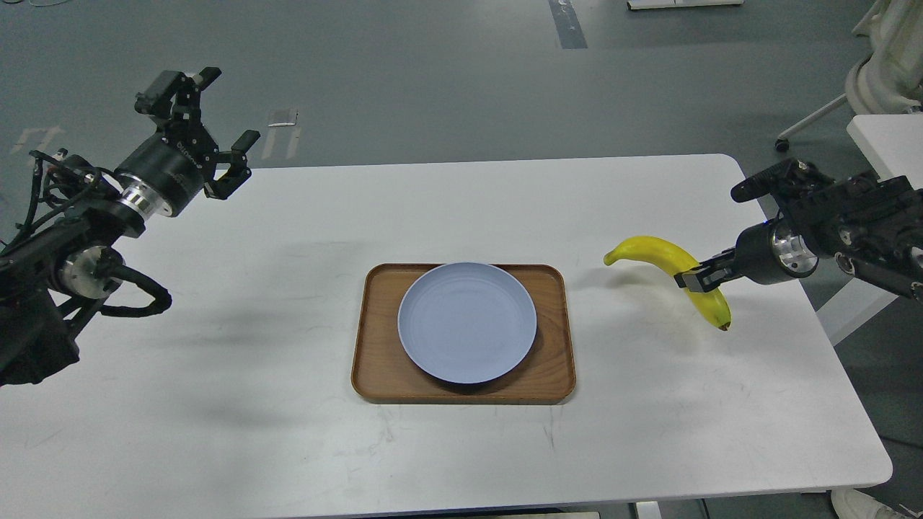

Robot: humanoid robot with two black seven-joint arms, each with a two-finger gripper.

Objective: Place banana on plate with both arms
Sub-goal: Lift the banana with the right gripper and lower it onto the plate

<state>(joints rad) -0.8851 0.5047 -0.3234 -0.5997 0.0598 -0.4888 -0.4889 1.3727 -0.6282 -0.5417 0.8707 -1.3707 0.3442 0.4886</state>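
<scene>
The yellow banana (660, 258) hangs above the white table, right of the plate, with its dark tip pointing down and right. My right gripper (696, 280) is shut on the banana's middle and holds it clear of the table. The pale blue-lavender plate (467, 321) lies empty on a brown wooden tray (375, 360) at the table's centre. My left gripper (209, 122) is open and empty, raised over the table's far left corner, far from the plate.
The white table (433, 447) carries only the tray and plate. A white chair base (876, 86) and a second white table (887, 140) stand at the far right, behind my right arm.
</scene>
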